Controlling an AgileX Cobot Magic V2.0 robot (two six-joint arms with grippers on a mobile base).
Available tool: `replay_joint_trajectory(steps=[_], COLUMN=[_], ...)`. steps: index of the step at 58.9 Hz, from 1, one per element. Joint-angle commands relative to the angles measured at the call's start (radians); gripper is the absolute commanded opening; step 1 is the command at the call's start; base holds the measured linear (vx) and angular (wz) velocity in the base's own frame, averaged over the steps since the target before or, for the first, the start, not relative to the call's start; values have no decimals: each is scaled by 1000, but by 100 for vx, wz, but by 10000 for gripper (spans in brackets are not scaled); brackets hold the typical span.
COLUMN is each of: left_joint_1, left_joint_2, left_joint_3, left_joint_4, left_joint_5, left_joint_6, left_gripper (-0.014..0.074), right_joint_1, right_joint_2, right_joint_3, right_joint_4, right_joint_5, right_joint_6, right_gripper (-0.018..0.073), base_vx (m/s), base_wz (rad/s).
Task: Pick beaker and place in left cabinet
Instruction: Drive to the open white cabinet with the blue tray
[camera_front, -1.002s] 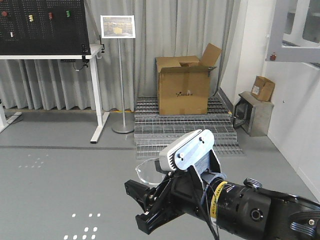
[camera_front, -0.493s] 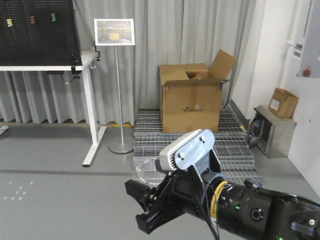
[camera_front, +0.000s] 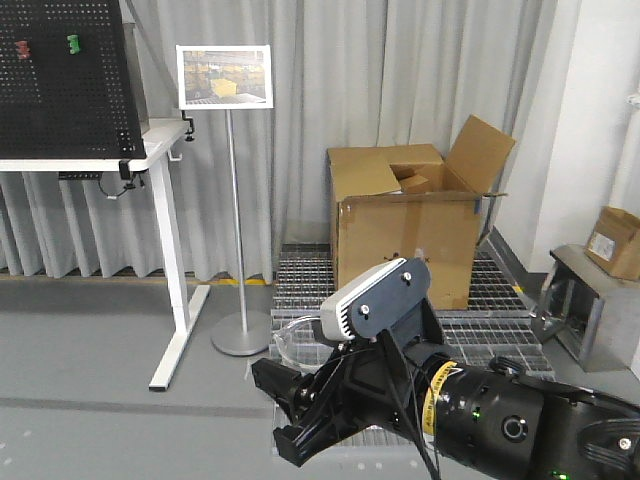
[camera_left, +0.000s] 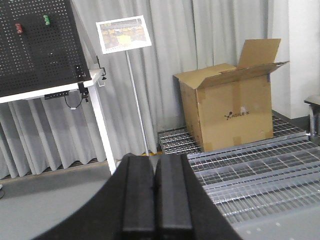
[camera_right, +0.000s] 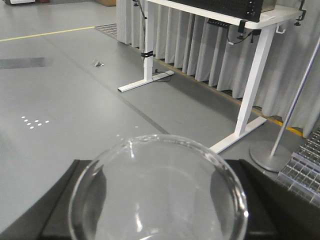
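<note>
Right gripper (camera_right: 160, 202) clamped around clear glass beaker (camera_right: 159, 180), left gripper (camera_left: 155, 192) pressed fully closed, cardboard box (camera_front: 405, 230) on metal grating (camera_left: 250, 172) beyond.

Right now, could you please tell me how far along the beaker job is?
Pickup looks done: the beaker sits clamped in the right pincer. The left pincer is shut and empty. Left to do: the placing; the left cabinet shows in no view.
</note>
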Motion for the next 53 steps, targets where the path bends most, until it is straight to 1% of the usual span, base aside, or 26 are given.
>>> replay_joint_trajectory(steps=[1,15,31,41,53], left_joint_1=[-1,-1,-1,-1,-1], left_joint_2=[-19,-19,-19,-19,-19], left_joint_3=[16,16,16,16,16], left_joint_4=[-3,-3,-3,-3,-3], left_joint_5=[-75,-75,-75,-75,-75], left_joint_6=[-3,-3,-3,-3,-3], left_gripper=[1,1,1,1,1], right_joint_1=[-4,-4,-4,-4,-4], right_joint_2=[-37,-37,-37,-37,-37], right_joint_3=[-34,-34,-34,-34,-34], right_joint_4=[16,16,16,16,16], right_joint_5=[-57,-57,-57,-57,-57], right_joint_6=[-1,-1,-1,-1,-1], right_gripper=[179,179,179,179,179], base_vx=[60,58,51,45,39], base_wz=[2,-4,-17,-39,-61])
